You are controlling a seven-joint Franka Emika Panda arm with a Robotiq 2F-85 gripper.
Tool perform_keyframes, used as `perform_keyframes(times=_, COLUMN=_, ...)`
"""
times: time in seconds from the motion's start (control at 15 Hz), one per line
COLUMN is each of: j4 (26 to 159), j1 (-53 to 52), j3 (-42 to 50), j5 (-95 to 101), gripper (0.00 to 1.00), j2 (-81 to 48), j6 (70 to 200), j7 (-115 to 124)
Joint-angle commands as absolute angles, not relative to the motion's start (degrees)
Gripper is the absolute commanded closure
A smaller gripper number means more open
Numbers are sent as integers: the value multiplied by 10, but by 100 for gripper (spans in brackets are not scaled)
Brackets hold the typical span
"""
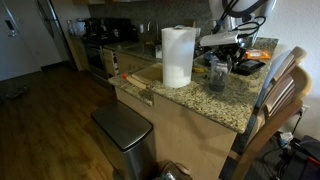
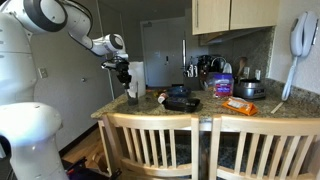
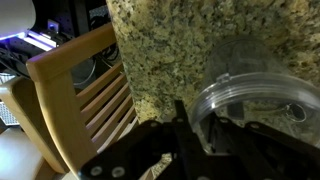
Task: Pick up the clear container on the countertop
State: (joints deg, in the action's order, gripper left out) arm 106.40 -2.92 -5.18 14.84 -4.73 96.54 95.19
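Wrist view: the end effector (image 3: 218, 140) is seen at the bottom edge, with one dark finger (image 3: 186, 125) set against the near wall of the clear container (image 3: 255, 95). The container is stood upright on the speckled surface (image 3: 160, 50), directly ahead of the end effector and close to the surface's edge. The fingers are nearly closed, too close together to be parted around it. A wooden chair (image 3: 75, 85) is seen off to one side of the end effector, past the surface's edge.

In an exterior view, the end effector (image 1: 220, 58) is pointed down, with the clear container (image 1: 218, 76) right beneath it. A white paper towel roll (image 1: 177, 57) is stood near the end effector on the same surface (image 1: 200, 100). A steel bin (image 1: 124, 128) is placed on the floor, well below.

In an exterior view, the end effector (image 2: 128, 78) is lowered onto the clear container (image 2: 132, 97) at the surface's corner. A black dish (image 2: 180, 101), a purple tub (image 2: 222, 86) and an orange packet (image 2: 240, 105) are laid well apart from the end effector.
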Motion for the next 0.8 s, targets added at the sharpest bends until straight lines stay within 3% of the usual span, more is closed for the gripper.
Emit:
perform_keyframes(times=0.0, j4=1032, j1=-36, j3=-41, j5=155, gripper=99, j2=-60, j6=911, j7=940)
perform_keyframes(times=0.47, j4=940, j1=-26, j3=-18, j5=287, gripper=100, j2=-26, j6=752, j7=1071)
perform_keyframes(times=0.73, j4=904, j1=8, j3=22, j5=356, gripper=100, j2=-39, j6=756, j7=1008)
